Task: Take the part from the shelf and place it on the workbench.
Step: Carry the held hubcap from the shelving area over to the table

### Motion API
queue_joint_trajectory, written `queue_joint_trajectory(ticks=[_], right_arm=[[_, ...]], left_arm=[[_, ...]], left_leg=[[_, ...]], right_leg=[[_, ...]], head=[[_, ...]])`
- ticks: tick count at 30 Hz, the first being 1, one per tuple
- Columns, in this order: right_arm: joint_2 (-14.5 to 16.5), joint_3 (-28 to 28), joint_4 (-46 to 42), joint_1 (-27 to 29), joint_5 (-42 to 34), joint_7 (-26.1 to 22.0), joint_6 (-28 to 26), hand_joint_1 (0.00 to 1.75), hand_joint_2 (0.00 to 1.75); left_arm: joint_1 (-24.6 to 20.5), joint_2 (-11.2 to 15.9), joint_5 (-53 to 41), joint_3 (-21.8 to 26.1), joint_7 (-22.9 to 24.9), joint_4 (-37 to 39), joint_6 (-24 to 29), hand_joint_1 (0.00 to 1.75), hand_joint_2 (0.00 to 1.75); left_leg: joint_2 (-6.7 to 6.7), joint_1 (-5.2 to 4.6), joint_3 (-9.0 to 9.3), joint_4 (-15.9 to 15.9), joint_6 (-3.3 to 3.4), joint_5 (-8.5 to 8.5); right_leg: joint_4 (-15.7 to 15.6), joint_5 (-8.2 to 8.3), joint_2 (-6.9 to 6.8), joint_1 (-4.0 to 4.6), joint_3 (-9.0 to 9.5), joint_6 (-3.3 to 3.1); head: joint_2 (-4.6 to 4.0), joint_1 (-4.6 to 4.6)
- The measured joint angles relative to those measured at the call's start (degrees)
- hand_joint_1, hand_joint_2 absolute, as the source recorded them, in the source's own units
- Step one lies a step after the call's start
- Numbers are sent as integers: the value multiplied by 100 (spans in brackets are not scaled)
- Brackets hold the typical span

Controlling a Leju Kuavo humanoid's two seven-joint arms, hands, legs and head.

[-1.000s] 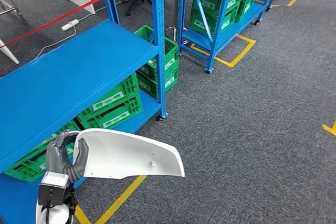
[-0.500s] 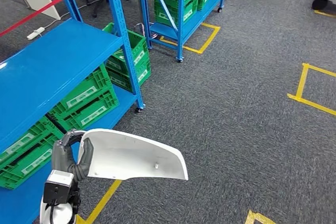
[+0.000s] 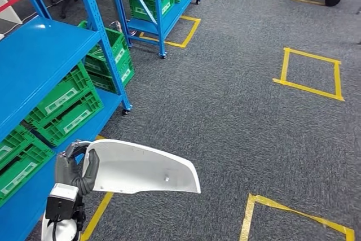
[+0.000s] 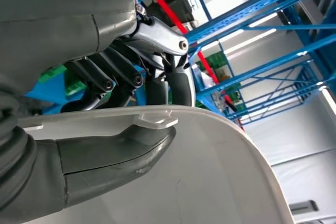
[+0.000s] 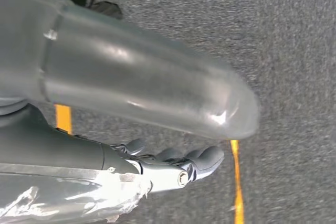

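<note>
white curved part [image 3: 140, 169] held out over grey carpet [image 3: 238, 111], low and left in the head view, gripped at its near end by the left hand [image 3: 76, 170]. thumb laid flat across the pale face of the part [image 4: 206, 182] in the left wrist view, dark fingers [image 4: 118, 80] hooked over the opposite edge, so clamped from both sides. small raised tab on the panel just beside the thumb tip. broad rounded end of the part pointing away to the right, well apart from any surface.

blue shelf [image 3: 38, 60] off to the left, its flat top bare where visible, green crates [image 3: 64, 105] stacked on the lower level beneath. second blue rack [image 3: 157, 4] farther back with more green crates. yellow tape squares [image 3: 311, 71] marked on the carpet to the right, another yellow outline near the bottom edge. wheeled grey unit at the far top right.

right hand [image 5: 174, 163] hanging over carpet and a yellow tape line [image 5: 236, 182] in the right wrist view, fingers stretched out straight and close together, thick thumb extended above them, holding nothing.
</note>
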Motion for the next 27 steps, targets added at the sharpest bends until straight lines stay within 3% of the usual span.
queue_joint_trajectory(ticks=[2,3,4,5,6,7,8,10,11,12,14,16,18,19,20,21,22,23,24,25,26,27], right_arm=[[6,-10,1,5,0,0,-3,0,0],[8,-13,2,-4,3,1,-8,0,0],[8,-26,2,-13,11,4,-32,0,0],[9,-51,1,-16,27,13,-63,0,0],[9,-88,-1,-11,48,24,-97,0,0],[9,-133,-4,-3,69,35,-126,0,0],[9,-173,-8,2,90,43,-136,0,0],[9,-222,-18,-11,121,49,-134,0,0],[9,-241,-22,-17,140,50,-124,0,0],[9,-263,-25,-15,160,53,-111,0,0],[10,-322,-27,12,202,59,-86,0,0],[18,-366,-32,22,231,61,-78,0,0],[24,-387,-43,-4,245,61,-73,0,0],[24,-396,-48,-18,254,62,-70,0,0],[25,-405,-50,-21,274,66,-67,0,0],[26,-417,-50,-14,304,71,-64,0,0],[26,-433,-50,-4,339,78,-66,0,0],[26,-452,-50,8,380,87,-68,0,0],[25,-478,-50,20,415,94,-70,0,0],[23,-504,-54,21,449,101,-72,0,0],[22,-525,-60,18,478,103,-70,0,0],[24,-542,-65,15,501,105,-68,0,0]], left_arm=[[-1,-3,0,-1,1,2,-2,175,175],[3,-3,-3,-3,13,3,-46,175,175],[-10,-2,-12,-19,52,15,-159,175,175],[-40,-1,-34,-56,105,42,-332,175,175],[-82,-1,-65,-113,164,81,-528,175,175],[-124,-1,-98,-188,211,126,-690,175,175],[-158,-6,-123,-261,231,166,-783,175,175],[-201,-11,-138,-358,238,214,-829,175,175],[-220,-11,-134,-380,237,228,-833,175,175],[-236,-8,-129,-395,237,238,-838,175,175],[-261,-5,-122,-431,234,248,-846,175,175],[-280,-4,-120,-458,228,252,-849,175,175],[-274,9,-117,-463,224,263,-849,175,175],[-262,21,-116,-462,224,273,-849,175,175],[-250,34,-115,-461,225,284,-849,175,175],[-241,46,-114,-460,225,294,-849,175,175],[-235,52,-111,-459,225,304,-849,175,175],[-229,56,-105,-459,224,312,-849,175,175],[-217,63,-94,-459,224,327,-849,175,175],[-195,70,-81,-459,223,342,-849,175,175],[-175,78,-72,-459,221,356,-850,175,175],[-170,83,-65,-462,219,367,-850,175,175]], left_leg=[[133,13,-108,-8,53,79],[202,13,-166,-8,64,108],[275,15,-222,-9,59,134],[350,20,-269,-7,50,166],[425,26,-303,-5,38,193],[490,32,-323,-4,24,214],[552,37,-326,-3,7,224],[691,33,-322,0,-48,217],[758,27,-312,6,-82,206],[823,22,-301,6,-119,196],[897,30,-247,14,-195,157],[684,50,-332,275,-248,4],[346,61,-742,1028,-256,-279],[259,61,-1015,1453,-257,-368],[220,62,-1256,1766,-260,-331],[204,68,-1431,1911,-265,-117],[193,82,-1521,1873,-273,244],[165,106,-1539,1690,-288,663],[88,138,-1488,1455,-318,972],[-8,162,-1350,1176,-347,1074],[-92,180,-1171,901,-364,960],[-154,180,-997,689,-355,717]], right_leg=[[528,-501,-308,-6,-196,81],[946,-762,-414,-29,-318,121],[1354,-913,-465,-57,-418,154],[1639,-941,-491,-86,-456,182],[1707,-875,-509,-111,-386,204],[1518,-756,-535,-128,-190,216],[1116,-636,-599,-135,110,217],[249,-607,-816,-90,714,175],[-5,-647,-889,-62,874,130],[-107,-711,-908,-34,915,79],[-162,-749,-795,-33,914,-27],[-218,-759,-675,-53,1008,-109],[-243,-782,-542,-62,1093,-171],[-243,-811,-464,-61,1126,-188],[-243,-851,-380,-61,1172,-197],[-243,-904,-297,-63,1236,-194],[-242,-967,-214,-67,1317,-183],[-242,-1042,-137,-75,1405,-161],[-239,-1126,-62,-83,1462,-130],[-223,-1210,21,-87,1510,-95],[-194,-1289,100,-101,1530,-57],[-152,-1344,166,-115,1536,-20]], head=[[0,36],[0,53],[0,51],[0,53],[0,54],[0,53],[0,55],[0,52],[0,54],[0,51],[0,55],[-1,38],[-1,7],[0,0],[0,-6],[0,-5],[0,-7],[0,-6],[-1,-4],[0,-1],[-3,2],[-3,-3]])
